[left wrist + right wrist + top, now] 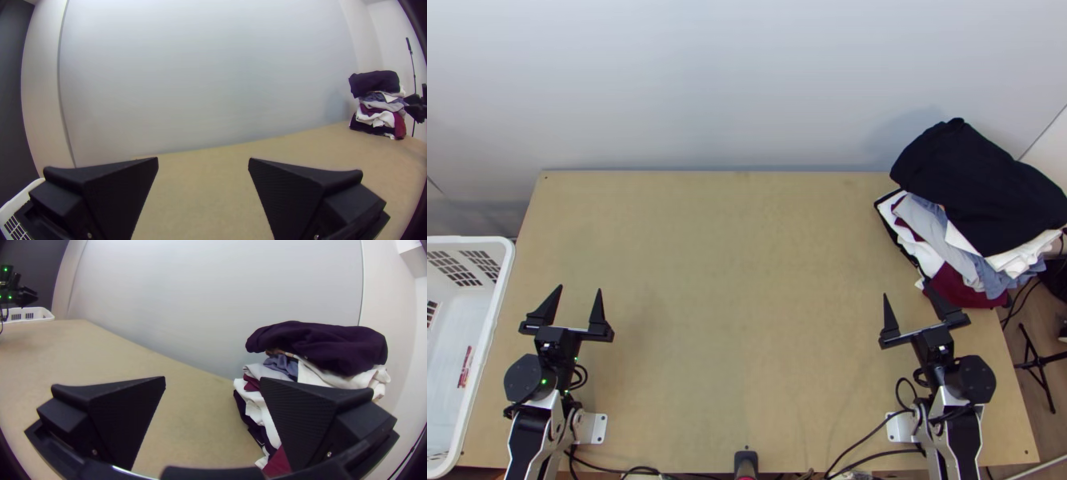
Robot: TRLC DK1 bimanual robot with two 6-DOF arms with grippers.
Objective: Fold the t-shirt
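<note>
1. Inside the white plastic basket [467, 239] at the table's left side I make out a small red marking [465, 368], too small to read from here.
2. The light wooden table [747, 304] has a smooth, plain top, and a pale grey-white wall [731, 80] rises behind its far edge. Past the right edge I see wood-coloured floor [1059, 380].
3. On the far right corner sits a stack of clothes [939, 248], leaning out over the edge. A big black garment [979, 184] lies folded on top; under it are white, grey and blue layers, with a maroon piece [967, 288] low on the near side. If my t-shirt is in there, I cannot tell which piece it is.
4. Over the table's near left part, my left gripper [579, 288] stands wide, with nothing between its fingers.
5. Over the near right part, my right gripper [906, 288] is wide too, and equally unloaded. One finger comes close to the stack's near side; I cannot tell whether they touch.
6. Black cables [871, 436] run along the near edge, around a small dark device [745, 460] between the arm bases. A black stand [1039, 360] is on the floor at the right.
</note>
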